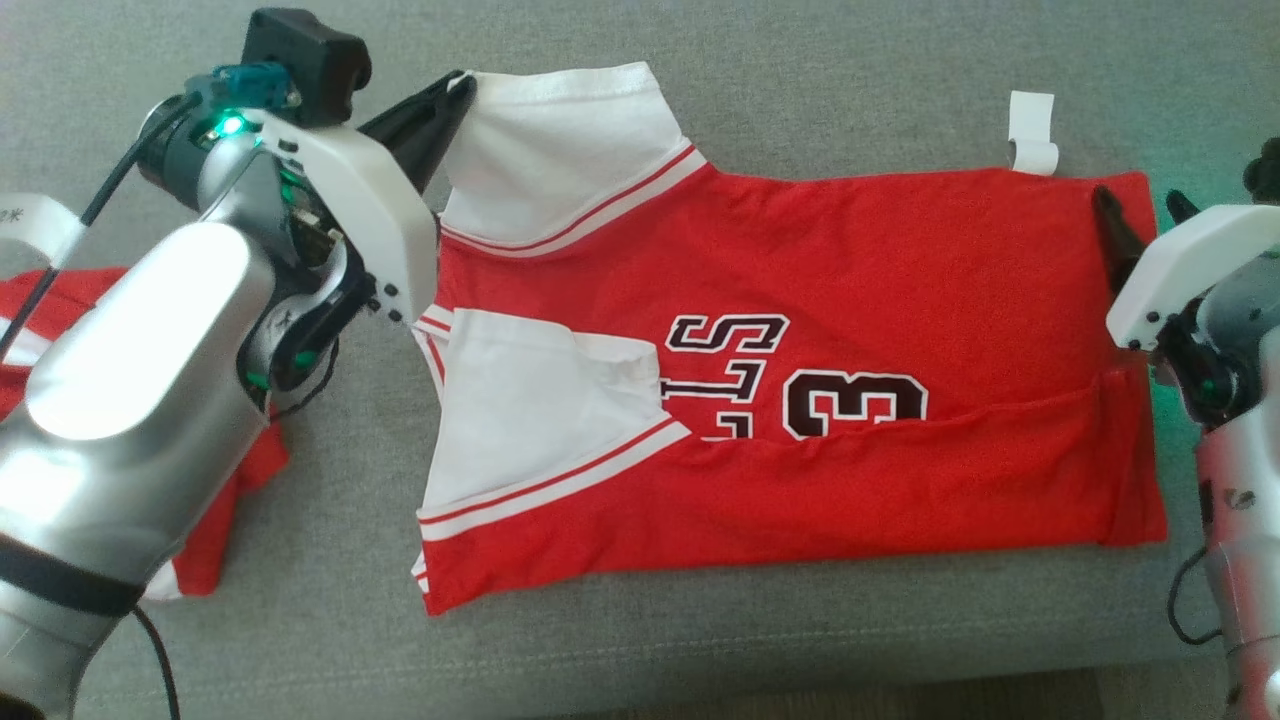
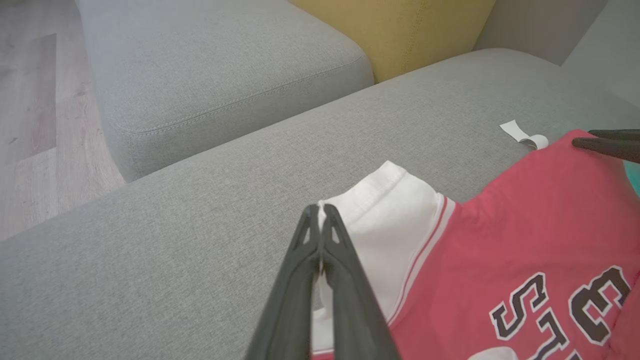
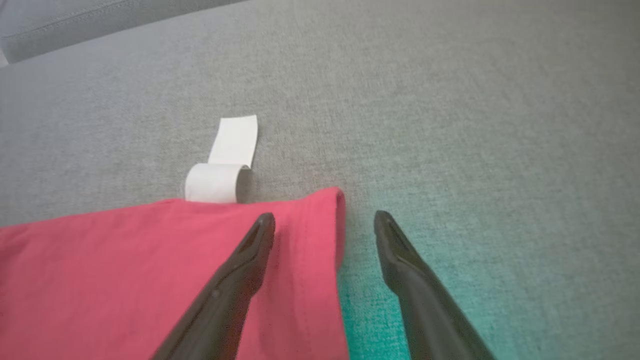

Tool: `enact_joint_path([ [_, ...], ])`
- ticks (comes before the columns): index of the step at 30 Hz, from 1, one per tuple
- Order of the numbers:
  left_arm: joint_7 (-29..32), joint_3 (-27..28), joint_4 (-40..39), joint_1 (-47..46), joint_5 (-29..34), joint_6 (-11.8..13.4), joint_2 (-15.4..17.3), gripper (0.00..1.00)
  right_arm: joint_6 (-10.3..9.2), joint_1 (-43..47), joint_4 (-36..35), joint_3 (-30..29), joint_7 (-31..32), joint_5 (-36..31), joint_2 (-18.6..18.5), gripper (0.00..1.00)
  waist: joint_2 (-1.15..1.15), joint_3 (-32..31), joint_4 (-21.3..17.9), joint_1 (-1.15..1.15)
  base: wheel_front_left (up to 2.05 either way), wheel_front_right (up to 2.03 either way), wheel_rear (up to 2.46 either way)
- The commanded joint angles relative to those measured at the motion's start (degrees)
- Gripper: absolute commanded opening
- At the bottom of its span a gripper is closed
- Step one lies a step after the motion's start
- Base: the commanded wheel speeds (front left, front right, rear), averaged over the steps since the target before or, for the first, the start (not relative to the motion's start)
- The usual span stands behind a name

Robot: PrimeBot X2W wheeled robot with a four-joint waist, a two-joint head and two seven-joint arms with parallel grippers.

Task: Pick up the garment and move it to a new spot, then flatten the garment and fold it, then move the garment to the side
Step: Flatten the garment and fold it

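The garment (image 1: 850, 270) is a red jersey with white sleeves and dark lettering. It lies spread on the grey sofa cushion (image 1: 700, 620), its lower part folded up over the number. My left gripper (image 1: 458, 88) is shut on the corner of the upper white sleeve (image 2: 395, 225); in the left wrist view the closed fingertips (image 2: 327, 220) pinch white cloth. At the garment's far right corner (image 3: 320, 215) my right gripper (image 1: 1145, 222) stands open: one finger (image 3: 250, 255) rests over the red cloth and the other (image 3: 400, 255) is beside it over the cushion.
A curled white paper strip (image 1: 1033, 135) lies just beyond the garment's right corner. Another red and white cloth (image 1: 215, 540) lies under my left arm. A second grey cushion (image 2: 225, 75), a yellow cushion (image 2: 400, 30) and wooden floor (image 2: 30, 125) lie past the left gripper.
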Motion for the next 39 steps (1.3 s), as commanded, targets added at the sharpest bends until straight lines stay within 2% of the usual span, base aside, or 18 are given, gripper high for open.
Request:
enact_joint_path([
  [1,0.22,2.29,-2.15,-1.95,-0.21,0.43,2.69,0.0,0.37,-1.86,-1.34,0.85,0.01,0.31,-0.96,1.0,0.0,0.31,-0.03,0.0,0.0,0.0,0.0],
  [14,1.81,2.32,-6.76,-1.48,-0.47,2.08,4.34,0.0,0.37,-6.17,5.61,1.94,-0.21,-1.32,-1.47,1.0,0.0,2.02,0.2,0.0,0.0,0.0,0.0],
  [15,1.83,2.37,-6.73,-1.49,-0.52,2.2,4.36,0.0,0.37,-6.35,5.97,2.39,0.09,-1.04,-1.46,0.89,0.0,2.1,0.23,0.0,0.0,0.0,0.0],
  [16,1.79,2.43,-6.6,-1.5,-0.54,2.3,4.41,0.0,0.37,-6.52,6.12,3.03,0.18,-0.68,-1.48,0.06,0.0,2.16,0.23,0.0,0.0,0.0,0.0],
  [17,1.55,2.63,-6.16,-1.55,-0.52,2.54,4.59,0.0,0.37,-6.88,5.98,4.05,-0.26,0.16,-1.63,0.0,0.0,2.24,0.13,0.0,0.0,0.0,0.0],
  [22,-0.07,3.47,-4.41,-2.51,0.14,3.13,5.04,0.0,0.37,-8.92,4.56,4.89,-4.94,1.32,-2.35,0.0,0.0,2.54,-0.21,0.0,0.0,0.0,0.0],
  [27,-1.95,4.07,-1.88,-5.6,1.63,2.66,5.1,0.0,0.37,-12.83,4.12,5.87,-9.12,1.93,-2.5,0.0,0.0,3.8,-0.66,0.0,0.0,0.0,0.0],
  [39,-5.93,5.53,9.58,-17.29,3.92,0.37,1.4,0.0,0.37,-24.14,9.21,6.51,-13.38,0.55,-2.25,0.0,0.0,7.36,-0.63,0.0,0.0,0.0,0.0],
])
